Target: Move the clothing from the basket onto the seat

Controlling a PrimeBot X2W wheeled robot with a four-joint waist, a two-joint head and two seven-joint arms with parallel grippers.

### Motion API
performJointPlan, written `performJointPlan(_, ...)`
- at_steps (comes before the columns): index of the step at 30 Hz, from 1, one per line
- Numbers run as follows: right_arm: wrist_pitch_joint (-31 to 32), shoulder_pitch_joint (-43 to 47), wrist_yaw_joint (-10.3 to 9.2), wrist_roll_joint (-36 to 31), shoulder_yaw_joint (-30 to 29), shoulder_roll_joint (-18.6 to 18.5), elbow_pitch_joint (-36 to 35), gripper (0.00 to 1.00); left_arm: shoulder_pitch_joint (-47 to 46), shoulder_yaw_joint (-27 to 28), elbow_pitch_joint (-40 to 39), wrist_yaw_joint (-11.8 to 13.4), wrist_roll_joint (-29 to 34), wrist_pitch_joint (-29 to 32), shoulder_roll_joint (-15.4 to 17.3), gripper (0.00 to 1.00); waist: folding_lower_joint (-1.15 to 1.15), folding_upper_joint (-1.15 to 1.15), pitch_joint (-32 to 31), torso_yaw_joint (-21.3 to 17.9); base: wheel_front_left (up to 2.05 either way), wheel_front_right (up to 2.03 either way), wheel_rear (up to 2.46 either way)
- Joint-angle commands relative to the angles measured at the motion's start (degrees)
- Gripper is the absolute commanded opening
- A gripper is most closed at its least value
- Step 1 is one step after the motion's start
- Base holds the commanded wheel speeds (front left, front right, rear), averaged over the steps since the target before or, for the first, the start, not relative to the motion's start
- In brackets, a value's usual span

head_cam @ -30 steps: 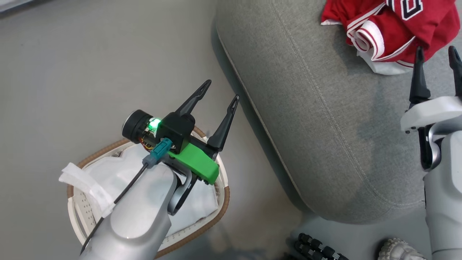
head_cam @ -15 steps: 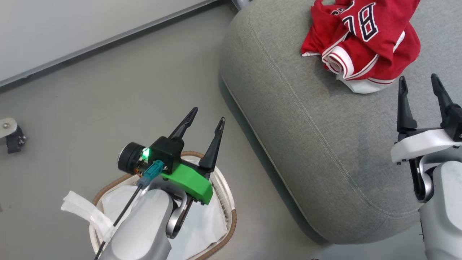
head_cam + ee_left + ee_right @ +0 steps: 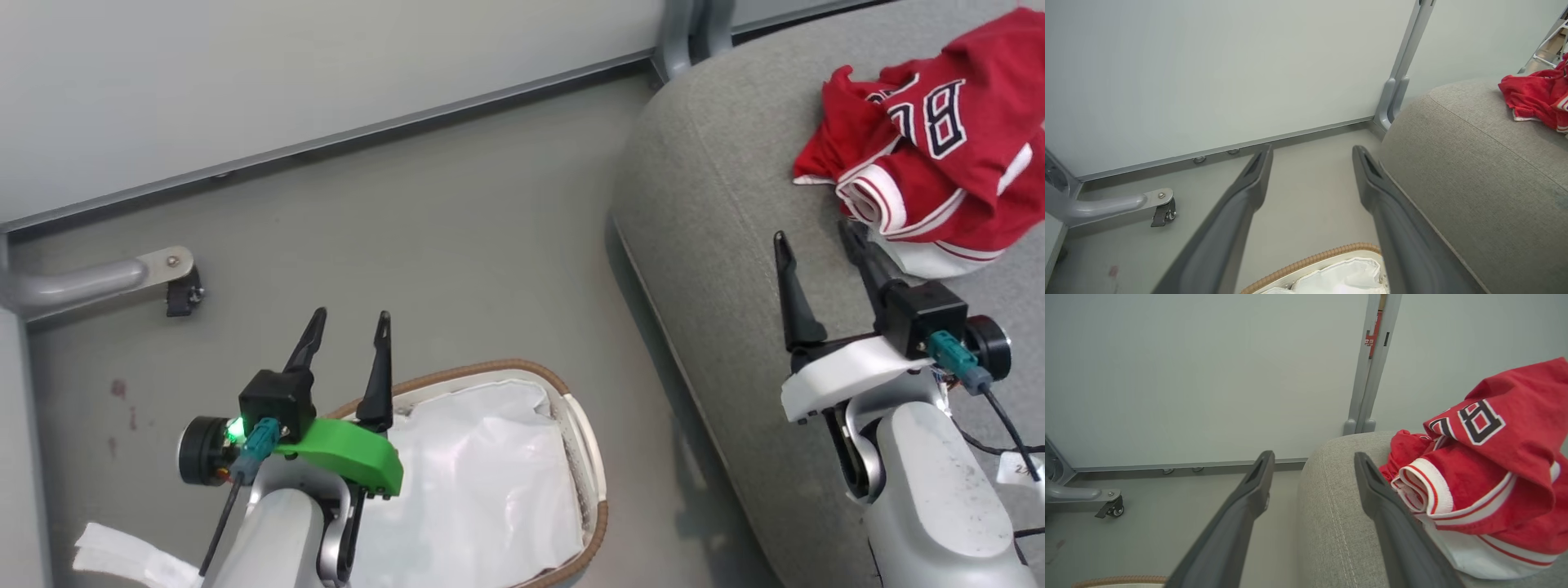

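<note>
The head camera has swung toward the wall. The right gripper (image 3: 815, 233) has finished spreading and holds nothing, one fingertip just beside the clothing (image 3: 939, 171), a crumpled soft red heap at the far right edge of the seat (image 3: 718, 245), which is rounded and grey-woven. The left gripper (image 3: 351, 314) hangs wide open and empty at the left rim of the basket (image 3: 490, 367). Only the crinkled liner (image 3: 482, 482) shows inside, so the transfer is still to be done.
</note>
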Motion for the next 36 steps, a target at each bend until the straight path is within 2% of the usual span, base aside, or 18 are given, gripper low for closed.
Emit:
performJointPlan(1,-0.1,1.1,-0.08,-0.1,0.5,0.1,0.5,1.0,1.4,1.1,-0.1,0.4,0.5,0.0,-0.3,1.0,0.0,0.0,-3.2,4.9,0.0,0.0,0.0)
performJointPlan(5,-0.1,2.6,-0.08,-0.4,2.2,0.7,2.2,1.0,4.2,5.3,0.0,1.1,1.8,0.0,-0.5,1.0,0.0,0.0,-4.8,7.9,0.0,0.0,0.0)
performJointPlan(11,-0.1,5.0,-0.08,-0.4,2.3,0.9,3.1,1.0,7.6,9.4,-0.9,0.3,3.1,0.0,-0.9,1.0,0.0,0.0,-6.4,10.4,0.0,0.0,0.0)
performJointPlan(20,-0.1,8.8,-0.08,1.5,2.3,1.0,3.6,1.0,12.1,13.3,-1.7,-1.2,3.8,0.0,-1.1,1.0,0.0,0.0,-9.6,11.1,0.0,0.0,0.0)
performJointPlan(28,-0.1,12.4,-0.08,2.6,2.9,1.0,4.1,1.0,17.1,14.3,-2.3,-2.7,1.0,0.0,-1.1,1.0,0.0,0.0,-12.0,10.3,0.0,0.0,0.0)
performJointPlan(29,0.0,11.8,0.0,2.3,3.0,1.2,4.1,0.0,16.6,14.1,-2.1,-2.6,1.0,0.0,-1.1,0.0,0.0,0.0,-11.8,10.5,0.0,0.0,0.0)
performJointPlan(33,0.3,13.2,0.0,2.6,2.9,1.5,5.9,0.0,17.0,14.0,-0.2,-2.6,0.7,0.1,-1.3,0.0,0.0,0.0,-12.0,10.5,0.0,0.0,0.0)
performJointPlan(36,1.6,12.8,0.0,6.1,2.0,1.5,5.9,0.0,16.3,14.8,-0.3,-2.7,-2.6,1.4,-1.3,0.0,0.0,0.0,-12.0,10.5,0.0,0.0,0.0)
